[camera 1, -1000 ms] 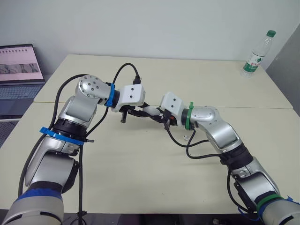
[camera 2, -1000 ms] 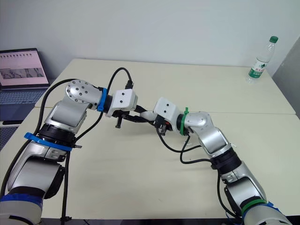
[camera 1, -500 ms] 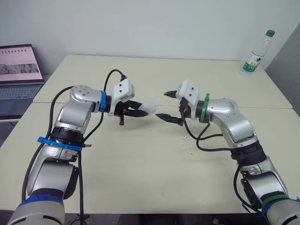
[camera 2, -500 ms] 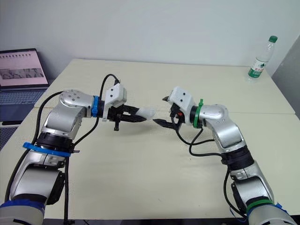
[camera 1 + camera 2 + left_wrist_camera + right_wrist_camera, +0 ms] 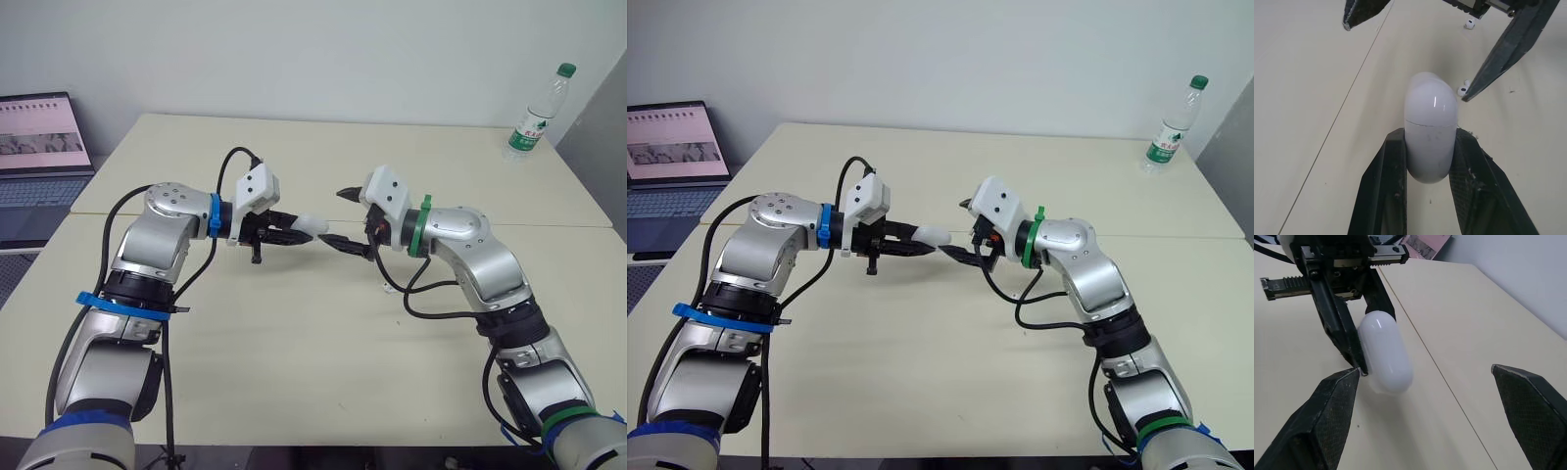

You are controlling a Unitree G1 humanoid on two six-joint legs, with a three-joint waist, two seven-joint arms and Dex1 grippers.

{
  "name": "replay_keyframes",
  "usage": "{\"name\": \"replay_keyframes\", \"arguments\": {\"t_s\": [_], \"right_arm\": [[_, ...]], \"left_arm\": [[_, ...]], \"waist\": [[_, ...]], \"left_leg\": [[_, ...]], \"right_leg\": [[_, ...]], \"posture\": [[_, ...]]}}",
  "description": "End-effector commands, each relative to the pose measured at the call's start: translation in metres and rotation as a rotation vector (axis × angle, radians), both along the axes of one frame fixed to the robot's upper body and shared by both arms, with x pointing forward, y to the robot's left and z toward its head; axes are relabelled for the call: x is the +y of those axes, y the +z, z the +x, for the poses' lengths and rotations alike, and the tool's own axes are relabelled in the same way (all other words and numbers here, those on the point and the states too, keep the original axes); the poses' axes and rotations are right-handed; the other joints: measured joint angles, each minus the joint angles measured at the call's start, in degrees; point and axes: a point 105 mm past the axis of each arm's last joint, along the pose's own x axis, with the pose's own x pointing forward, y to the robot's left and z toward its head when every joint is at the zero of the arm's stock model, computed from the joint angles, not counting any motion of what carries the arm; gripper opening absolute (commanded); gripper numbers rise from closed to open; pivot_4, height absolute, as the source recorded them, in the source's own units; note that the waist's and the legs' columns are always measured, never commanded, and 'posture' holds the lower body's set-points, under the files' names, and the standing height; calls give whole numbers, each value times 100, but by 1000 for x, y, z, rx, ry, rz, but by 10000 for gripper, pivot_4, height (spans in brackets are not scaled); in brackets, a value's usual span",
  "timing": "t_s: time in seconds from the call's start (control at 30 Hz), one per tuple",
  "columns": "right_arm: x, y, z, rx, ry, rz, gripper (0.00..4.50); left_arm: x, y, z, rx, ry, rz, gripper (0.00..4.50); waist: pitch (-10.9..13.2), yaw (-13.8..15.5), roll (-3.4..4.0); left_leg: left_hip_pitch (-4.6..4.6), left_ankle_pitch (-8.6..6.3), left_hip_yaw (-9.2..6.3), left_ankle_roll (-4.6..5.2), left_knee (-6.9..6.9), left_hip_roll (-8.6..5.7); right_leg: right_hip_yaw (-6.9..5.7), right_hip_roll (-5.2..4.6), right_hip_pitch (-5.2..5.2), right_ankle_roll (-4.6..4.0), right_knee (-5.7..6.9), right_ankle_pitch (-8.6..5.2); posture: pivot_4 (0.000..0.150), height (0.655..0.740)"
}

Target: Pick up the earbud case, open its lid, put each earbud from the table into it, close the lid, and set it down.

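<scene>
Earbud case [image 5: 1429, 147] was gripped by L fingers [image 5: 1383, 171], lid [image 5: 1430, 98] shut; R fingers [image 5: 1334, 406] were spread wide beside it. Case could be knocked loose if lid was pried off-axis.

case [image 5: 1430, 110] sides hidden by left tool [image 5: 1430, 139], laptop [image 5: 39, 147] cut by L edge

Cream table [image 5: 294, 343] bearing two earbuds [image 5: 1463, 90], bottle [image 5: 534, 117]

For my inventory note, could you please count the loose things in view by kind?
earbud case: 1
earbuds: 2
water bottle: 1
laptop: 1
total: 5
</scene>
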Motion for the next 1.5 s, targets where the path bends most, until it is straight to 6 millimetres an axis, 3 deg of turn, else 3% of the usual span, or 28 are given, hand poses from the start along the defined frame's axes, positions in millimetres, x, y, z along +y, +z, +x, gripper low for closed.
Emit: {"name": "replay_keyframes", "arguments": {"t_s": [0.03,0.27,0.47,0.73,0.83,0.93,1.07,1.2,1.5], "right_arm": [[5,19,0,-69,-2,31,44864],[1,23,7,-81,-38,46,44864],[-8,43,16,-64,-75,144,44864],[-14,41,3,31,14,145,44864],[-25,41,4,63,4,142,44864],[-51,38,6,147,-29,122,44864],[-99,11,6,243,-78,-86,44864],[-126,-28,-10,346,-32,-309,44864],[-114,-81,-23,333,-5,-345,44864]], "left_arm": [[-3,12,-4,-46,-24,-19,7687],[-6,14,-5,-46,-32,-18,7687],[-5,10,-6,-39,-33,-17,7687],[-3,4,-4,-33,-3,-35,7687],[-5,5,-2,-65,31,-93,7687],[-11,15,6,-175,120,-254,7687],[-13,18,9,-284,283,-455,7687],[-8,4,15,-324,510,-561,7687],[-25,-7,-5,-390,649,-624,7687]], "waist": [[0,0,0],[0,0,0],[0,-1,0],[0,0,0],[0,1,0],[0,18,0],[0,48,0],[-1,30,0],[-1,18,0]], "left_leg": [[0,0,0,0,0,0],[0,0,1,0,0,0],[0,0,0,0,0,2],[0,0,0,0,0,0],[0,0,2,0,-1,-1],[0,0,2,0,-1,-3],[-12,-1,-4,1,2,-9],[-11,-7,-1,12,0,-10],[10,-7,-1,11,-1,-7]], "right_leg": [[0,0,0,0,1,0],[0,0,0,0,0,0],[-1,0,-1,0,0,0],[-1,-7,0,0,0,0],[1,-9,0,0,-1,0],[-1,-16,0,0,-1,0],[-6,-30,2,0,-13,1],[-4,-33,4,1,-23,2],[0,-27,18,2,-8,3]], "posture": [[1500,7400],[1500,7400],[1500,7400],[1500,7400],[1500,7400],[1500,7400],[1500,7400],[1500,7400],[1500,7400]]}}
